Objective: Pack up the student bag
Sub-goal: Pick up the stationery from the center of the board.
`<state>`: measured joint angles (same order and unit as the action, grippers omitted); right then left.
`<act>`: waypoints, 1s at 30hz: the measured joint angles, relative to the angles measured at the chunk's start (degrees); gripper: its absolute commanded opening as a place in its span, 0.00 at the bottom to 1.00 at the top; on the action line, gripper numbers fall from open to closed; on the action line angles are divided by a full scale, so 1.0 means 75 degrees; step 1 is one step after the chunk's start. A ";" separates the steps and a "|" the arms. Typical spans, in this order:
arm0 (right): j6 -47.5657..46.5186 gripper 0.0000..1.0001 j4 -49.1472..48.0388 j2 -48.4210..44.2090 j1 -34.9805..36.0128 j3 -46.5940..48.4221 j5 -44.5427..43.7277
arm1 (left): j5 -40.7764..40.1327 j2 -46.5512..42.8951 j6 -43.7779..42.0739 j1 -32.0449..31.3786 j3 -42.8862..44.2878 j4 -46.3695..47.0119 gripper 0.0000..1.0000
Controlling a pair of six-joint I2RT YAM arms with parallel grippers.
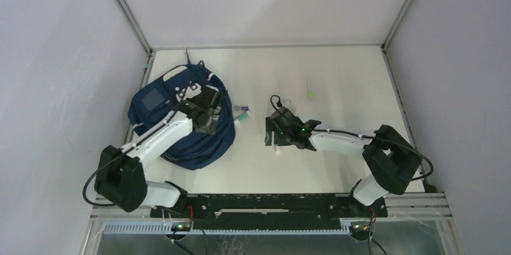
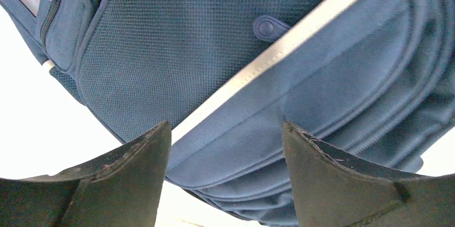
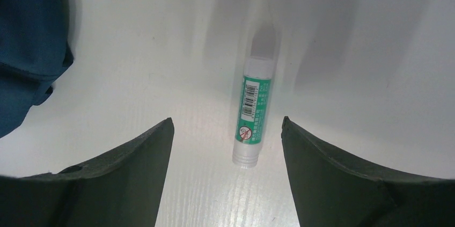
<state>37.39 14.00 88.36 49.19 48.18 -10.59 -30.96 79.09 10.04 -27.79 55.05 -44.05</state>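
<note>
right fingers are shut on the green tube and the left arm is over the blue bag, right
No: the right fingers are open, the green tube lying loose between them, as the right wrist view shows. The left arm is over the blue bag.

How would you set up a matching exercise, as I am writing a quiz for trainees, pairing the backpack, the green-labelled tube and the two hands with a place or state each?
Things
1 backpack
2 green-labelled tube
3 left hand
4 right hand

Places or states
a open over blue fabric
b open over the white table
c lying flat, barcode showing
d left side of the table

Pairs: 1-d, 2-c, 3-a, 4-b
</note>
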 measured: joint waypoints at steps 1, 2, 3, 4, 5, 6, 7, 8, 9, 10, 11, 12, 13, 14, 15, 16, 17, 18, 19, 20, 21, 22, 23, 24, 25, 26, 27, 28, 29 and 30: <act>0.0006 0.82 -0.0015 0.0015 0.0003 0.0000 0.0020 | 0.0076 -0.0154 -0.0003 -0.0026 0.0000 -0.0012 0.75; 0.0009 0.82 -0.0026 0.0020 0.0003 0.0000 0.0026 | 0.0157 -0.0274 -0.0006 -0.0050 -0.0003 -0.0017 0.74; 0.0012 0.82 -0.0041 0.0029 0.0003 0.0000 0.0029 | 0.0245 -0.0405 -0.0015 -0.0087 0.0000 -0.0035 0.72; 0.0017 0.82 -0.0070 0.0035 0.0003 0.0000 0.0038 | 0.0361 -0.0525 -0.0032 -0.0131 0.0000 -0.0061 0.70; 0.0020 0.82 -0.0082 0.0041 0.0003 0.0003 0.0050 | 0.0428 -0.0589 -0.0038 -0.0175 -0.0003 -0.0093 0.70; 0.0023 0.82 -0.0096 0.0050 0.0003 0.0000 0.0055 | 0.0493 -0.0615 -0.0061 -0.0221 -0.0003 -0.0134 0.70; 0.0026 0.82 -0.0119 0.0067 0.0003 0.0000 0.0067 | 0.0533 -0.0615 -0.0073 -0.0256 -0.0003 -0.0166 0.69; 0.0029 0.82 -0.0134 0.0087 0.0003 0.0000 0.0079 | 0.0574 -0.0583 -0.0076 -0.0309 -0.0003 -0.0224 0.69; 0.0035 0.82 -0.0137 0.0108 0.0003 0.0003 0.0087 | 0.0583 -0.0522 -0.0073 -0.0350 -0.0003 -0.0274 0.69; 0.0047 0.81 -0.0131 0.0117 0.0003 0.0000 0.0090 | 0.0571 -0.0417 -0.0070 -0.0382 -0.0003 -0.0326 0.68; 0.0058 0.81 -0.0131 0.0119 0.0003 0.0000 0.0087 | 0.0536 -0.0268 -0.0061 -0.0399 -0.0003 -0.0382 0.66; 0.0064 0.80 -0.0134 0.0119 0.0003 0.0000 0.0085 | 0.0484 -0.0125 -0.0050 -0.0411 0.0000 -0.0423 0.62; 0.0064 0.79 -0.0137 0.0119 0.0003 0.0003 0.0073 | 0.0373 0.0073 0.0000 -0.0417 0.0000 -0.0463 0.58; 0.0067 0.78 -0.0131 0.0119 0.0006 0.0000 0.0047 | 0.0318 0.0242 0.0032 -0.0417 0.0000 -0.0466 0.56; 0.0067 0.76 -0.0125 0.0119 0.0006 0.0000 0.0009 | 0.0259 0.0376 0.0082 -0.0431 0.0000 -0.0455 0.56; 0.0070 0.74 -0.0122 0.0119 0.0012 0.0003 -0.0073 | 0.0204 0.0460 0.0096 -0.0452 0.0000 -0.0437 0.55; 0.0076 0.72 -0.0096 0.0122 0.0017 0.0009 -0.0154 | 0.0146 0.0507 0.0117 -0.0478 0.0000 -0.0425 0.55; 0.0082 0.70 -0.0035 0.0137 0.0020 0.0035 -0.0233 | 0.0117 0.0519 0.0131 -0.0493 0.0000 -0.0425 0.55; 0.0090 0.69 0.0035 0.0181 0.0035 0.0085 -0.0364 | 0.0073 0.0525 0.0149 -0.0501 0.0000 -0.0423 0.53; 0.0096 0.67 0.0079 0.0239 0.0044 0.0134 -0.0452 | 0.0038 0.0533 0.0169 -0.0501 0.0000 -0.0423 0.50; 0.0111 0.66 0.0105 0.0332 0.0061 0.0198 -0.0562 | -0.0029 0.0565 0.0210 -0.0501 0.0000 -0.0420 0.43; 0.0119 0.65 0.0114 0.0437 0.0073 0.0242 -0.0635 | -0.0073 0.0603 0.0259 -0.0501 0.0003 -0.0423 0.36; 0.0125 0.63 0.0114 0.0551 0.0082 0.0271 -0.0702 | -0.0099 0.0627 0.0291 -0.0501 0.0009 -0.0420 0.31; 0.0140 0.61 0.0119 0.0647 0.0090 0.0286 -0.0752 | -0.0143 0.0662 0.0315 -0.0501 0.0015 -0.0423 0.27; 0.0154 0.58 0.0131 0.0769 0.0102 0.0286 -0.0793 | -0.0201 0.0682 0.0344 -0.0501 0.0017 -0.0428 0.22; 0.0175 0.53 0.0166 0.0854 0.0111 0.0286 -0.0816 | -0.0283 0.0705 0.0335 -0.0501 0.0017 -0.0437 0.17; 0.0204 0.47 0.0154 0.0892 0.0134 0.0303 -0.0918 | -0.0356 0.0714 0.0353 -0.0498 0.0020 -0.0446 0.14; 0.0216 0.39 0.0169 0.0895 0.0149 0.0318 -0.0921 | -0.0434 0.0714 0.0341 -0.0493 0.0029 -0.0478 0.10; 0.0230 0.29 0.0184 0.0898 0.0163 0.0318 -0.0947 | -0.0487 0.0714 0.0344 -0.0490 0.0082 -0.0536 0.08; 0.0242 0.16 0.0216 0.0898 0.0181 0.0318 -0.0953 | -0.0525 0.0714 0.0350 -0.0487 0.0157 -0.0603 0.07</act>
<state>39.20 15.62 95.09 50.54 50.57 -17.74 -34.89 84.44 12.67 -31.44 56.23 -48.58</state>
